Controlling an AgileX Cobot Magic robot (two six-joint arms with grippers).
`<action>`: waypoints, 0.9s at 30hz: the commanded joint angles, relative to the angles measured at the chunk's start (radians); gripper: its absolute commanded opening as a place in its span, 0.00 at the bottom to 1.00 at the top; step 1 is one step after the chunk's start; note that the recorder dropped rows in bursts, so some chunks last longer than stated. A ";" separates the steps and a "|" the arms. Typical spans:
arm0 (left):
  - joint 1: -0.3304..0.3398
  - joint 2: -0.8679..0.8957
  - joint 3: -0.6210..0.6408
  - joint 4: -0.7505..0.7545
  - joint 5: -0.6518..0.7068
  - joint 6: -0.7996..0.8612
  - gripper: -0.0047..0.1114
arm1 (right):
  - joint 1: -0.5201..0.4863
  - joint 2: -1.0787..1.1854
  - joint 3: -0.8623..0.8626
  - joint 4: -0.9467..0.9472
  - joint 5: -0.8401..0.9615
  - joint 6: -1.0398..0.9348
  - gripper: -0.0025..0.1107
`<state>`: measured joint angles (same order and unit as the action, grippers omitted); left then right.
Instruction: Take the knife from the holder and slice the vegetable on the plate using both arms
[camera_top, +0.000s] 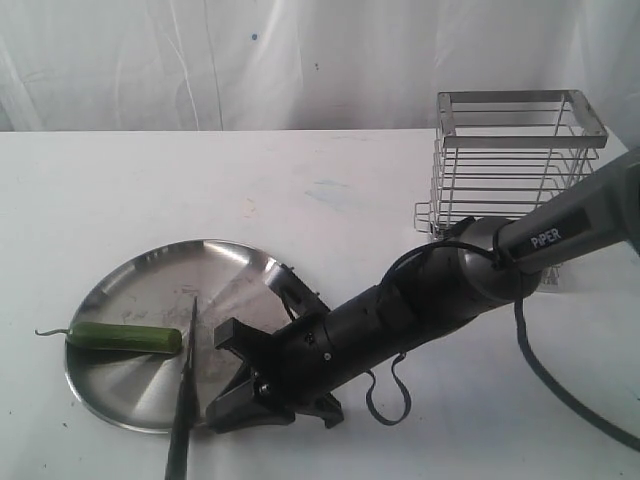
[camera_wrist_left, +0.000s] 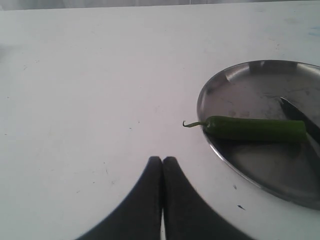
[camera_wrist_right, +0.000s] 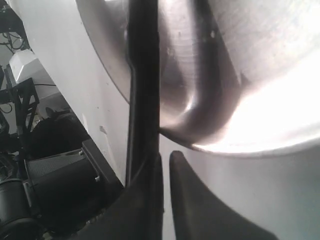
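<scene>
A: Exterior view, L to R: chili (camera_top: 125, 337) at plate's (camera_top: 235, 262) 9 o'clock, knife (camera_top: 186, 385) across its cut end.
B: Grippers?
A: Left gripper (camera_wrist_left: 162, 167) clenched, empty. Right gripper (camera_top: 240, 385) empty, beside knife handle.
B: Tip?
A: Pin chili w/ left, press straight down.
B: Writing?
A: "PiPER" on arm (camera_top: 545, 238); holder (camera_top: 520, 150) at 2 o'clock.

You're seeing the right arm (camera_top: 400, 320) showing bulky black joints, looping black cables, a grey "PiPER" link.

Knife (camera_top: 183, 400) handle ran off the exterior view's bottom edge. Holder (camera_top: 515, 165) base sat hidden behind right arm (camera_top: 400, 320). Right wrist view was blurred; no grip on knife seen.
</scene>
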<state>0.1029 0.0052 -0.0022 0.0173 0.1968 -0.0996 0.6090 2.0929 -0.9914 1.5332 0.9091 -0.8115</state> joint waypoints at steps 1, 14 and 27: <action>-0.007 -0.005 0.002 -0.004 -0.001 0.000 0.04 | 0.000 0.024 0.010 -0.057 -0.052 0.015 0.02; -0.007 -0.005 0.002 -0.004 -0.001 0.000 0.04 | 0.000 -0.199 0.010 -0.306 -0.087 0.107 0.02; -0.007 -0.005 0.002 -0.004 -0.001 0.000 0.04 | 0.264 -0.359 -0.184 -1.083 -0.151 0.683 0.02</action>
<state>0.1029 0.0052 -0.0022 0.0173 0.1968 -0.0996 0.7947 1.7315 -1.1053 0.5640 0.7411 -0.2053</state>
